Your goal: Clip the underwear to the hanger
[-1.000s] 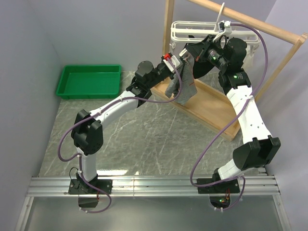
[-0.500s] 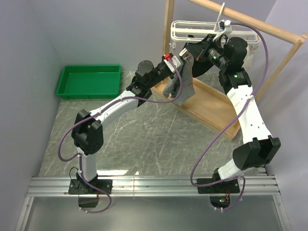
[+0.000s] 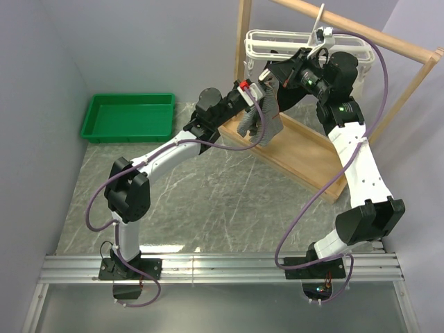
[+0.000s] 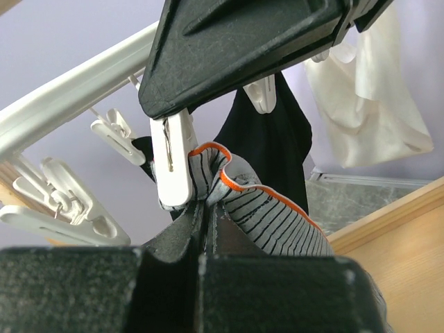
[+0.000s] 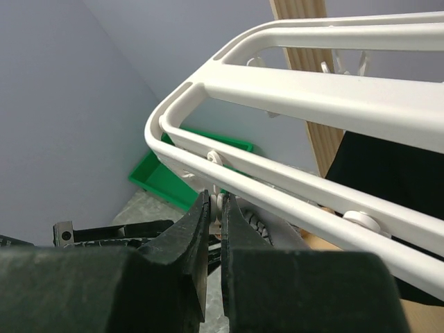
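The underwear (image 3: 261,119), grey with fine dark stripes and an orange waistband edge, hangs bunched below the white hanger (image 3: 277,43) on the wooden rack. My left gripper (image 3: 250,90) is shut on its waistband (image 4: 277,215) and holds it up against a dangling white clip (image 4: 173,161). In the left wrist view the clip's lower end sits over the cloth just above my left gripper (image 4: 206,208). My right gripper (image 3: 269,73) reaches in from the right under the hanger's bars (image 5: 312,90). My right gripper (image 5: 216,197) is shut on that clip's (image 5: 218,205) upper end, its jaws only narrowly apart.
A green tray (image 3: 128,116) lies at the back left. The wooden rack's base board (image 3: 305,156) and upright post (image 3: 243,35) stand right behind the grippers. A black garment (image 4: 277,132) and a white cloth (image 4: 368,104) hang from the hanger, among several more clips (image 4: 62,211).
My left gripper has lifted the underwear slightly up and right toward the hanger, so the cloth hangs higher. The right arm has barely moved.
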Available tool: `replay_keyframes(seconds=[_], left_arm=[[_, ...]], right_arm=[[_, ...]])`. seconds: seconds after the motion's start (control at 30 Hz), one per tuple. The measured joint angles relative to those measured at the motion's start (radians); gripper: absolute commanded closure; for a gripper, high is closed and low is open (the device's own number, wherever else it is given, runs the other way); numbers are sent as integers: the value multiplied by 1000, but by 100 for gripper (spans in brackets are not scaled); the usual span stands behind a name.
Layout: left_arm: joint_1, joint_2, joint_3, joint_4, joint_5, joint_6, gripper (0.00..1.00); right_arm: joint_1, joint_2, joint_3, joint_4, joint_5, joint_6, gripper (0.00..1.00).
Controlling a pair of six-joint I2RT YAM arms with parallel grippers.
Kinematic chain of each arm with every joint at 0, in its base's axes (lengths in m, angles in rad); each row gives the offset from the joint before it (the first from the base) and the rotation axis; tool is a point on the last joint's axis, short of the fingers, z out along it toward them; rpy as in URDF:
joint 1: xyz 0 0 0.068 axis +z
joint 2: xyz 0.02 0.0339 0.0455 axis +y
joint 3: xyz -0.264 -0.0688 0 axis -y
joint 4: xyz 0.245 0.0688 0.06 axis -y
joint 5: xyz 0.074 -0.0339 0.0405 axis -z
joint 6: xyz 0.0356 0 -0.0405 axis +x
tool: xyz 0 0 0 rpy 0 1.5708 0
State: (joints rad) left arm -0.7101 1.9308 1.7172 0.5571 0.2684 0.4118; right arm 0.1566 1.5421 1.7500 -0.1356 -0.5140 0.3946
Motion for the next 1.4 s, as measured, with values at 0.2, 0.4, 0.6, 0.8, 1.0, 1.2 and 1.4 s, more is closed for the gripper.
replay_keyframes(seconds=[0.2, 0.4, 0.6, 0.8, 1.0, 1.2, 1.4], left_arm=[[3, 0, 0, 0, 1, 25, 100], [9, 0, 0, 0, 1, 49, 100], [15, 0, 0, 4, 3, 82, 100], [23, 0, 0, 11, 5, 108, 100], [27, 0, 0, 15, 7, 124, 100], [35, 13, 22, 14, 7, 127, 100], [35, 17, 44, 16, 9, 127, 100]], right_arm=[[0, 1, 4, -8, -1, -13, 92], [0, 2, 6, -12, 0, -19, 92], [0, 12, 19, -18, -6, -22, 90], [0, 23, 35, -27, -11, -22, 84], [1, 37, 50, -37, -26, -20, 71], [1, 43, 57, -41, -29, -20, 64], [1, 55, 73, -49, -39, -10, 58]])
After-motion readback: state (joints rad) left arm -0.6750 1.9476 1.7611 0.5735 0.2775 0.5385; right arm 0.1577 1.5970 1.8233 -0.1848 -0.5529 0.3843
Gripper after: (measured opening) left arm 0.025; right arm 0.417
